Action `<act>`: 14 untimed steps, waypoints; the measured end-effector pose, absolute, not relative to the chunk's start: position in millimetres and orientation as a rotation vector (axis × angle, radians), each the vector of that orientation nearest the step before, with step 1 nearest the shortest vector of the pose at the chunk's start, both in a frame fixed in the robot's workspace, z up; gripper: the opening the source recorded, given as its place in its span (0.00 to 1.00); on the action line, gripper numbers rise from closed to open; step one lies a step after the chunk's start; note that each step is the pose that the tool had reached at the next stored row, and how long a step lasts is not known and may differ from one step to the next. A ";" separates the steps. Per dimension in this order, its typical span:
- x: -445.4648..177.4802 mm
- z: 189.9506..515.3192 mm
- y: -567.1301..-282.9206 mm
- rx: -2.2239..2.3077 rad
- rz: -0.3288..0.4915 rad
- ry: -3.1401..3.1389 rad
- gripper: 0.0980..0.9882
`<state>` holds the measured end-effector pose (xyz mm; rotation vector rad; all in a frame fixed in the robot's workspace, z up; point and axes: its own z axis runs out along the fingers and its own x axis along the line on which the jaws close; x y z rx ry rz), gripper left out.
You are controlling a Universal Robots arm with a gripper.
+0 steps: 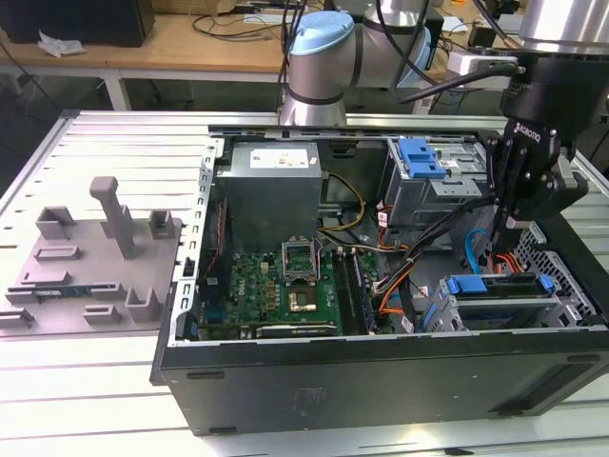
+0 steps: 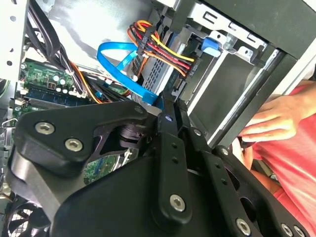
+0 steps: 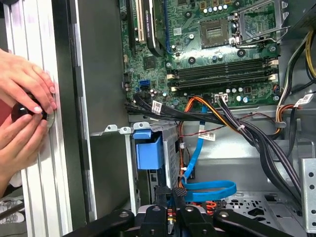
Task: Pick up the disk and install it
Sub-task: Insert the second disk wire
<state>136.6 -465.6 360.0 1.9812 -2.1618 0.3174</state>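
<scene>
The disk [image 1: 497, 287], a silver drive in a bright blue bracket, lies flat in the drive cage at the front corner of the open computer case [image 1: 381, 367], on the exterior view's right. In the first wrist view its blue bracket [image 3: 148, 152] shows inside the cage. My gripper [image 1: 502, 248] hangs just above the disk's rear edge with its fingers nearly closed on something thin. In both wrist views the fingertips [image 3: 178, 192] are close to a looped blue data cable [image 2: 121, 61].
A person's hands [image 3: 24, 94] rest on the table rail beside the case, on a black round knob [image 3: 20, 111]. A blue latch [image 1: 422, 157] sits on the upper bay. Cable bundles [image 3: 232, 121] cross near the cage. A grey fixture [image 1: 95, 257] stands on the exterior view's left.
</scene>
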 end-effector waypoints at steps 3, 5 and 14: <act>136.5 359.9 -474.5 2.003 0.291 -2.188 0.07; 136.5 360.0 -479.9 2.022 0.266 -2.213 0.07; 136.5 359.8 -503.3 2.079 0.177 -2.283 0.07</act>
